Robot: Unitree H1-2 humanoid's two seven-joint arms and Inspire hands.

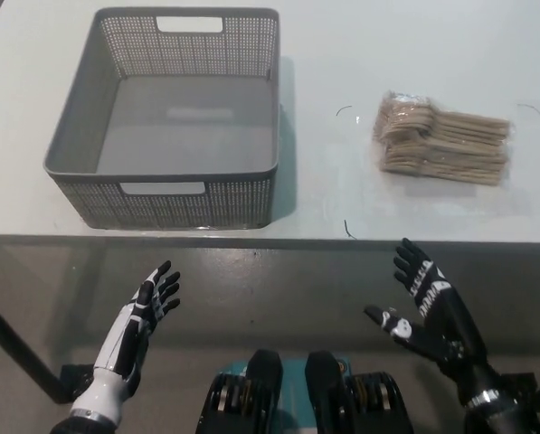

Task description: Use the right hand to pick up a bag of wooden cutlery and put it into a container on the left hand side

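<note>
Bag of wooden cutlery (443,138) lying on the table (360,54) at 2 o'clock; grey basket (168,201) at 11 o'clock; right hand (423,307) at 5 o'clock, fingers spread, empty; left hand (143,316) at 7 o'clock, likewise spread.

- My left hand (147,306) is white on the back, and its fingers are black.
- The white part runs down my left arm like a long, thin shell with black under it.
- There is a silver ring at the wrist end of that arm.
- My right hand (425,312) is mostly black.
- It has small white marks on the fingers and a white patch near the thumb.
- A shiny silver ring sits at my right wrist.
</note>
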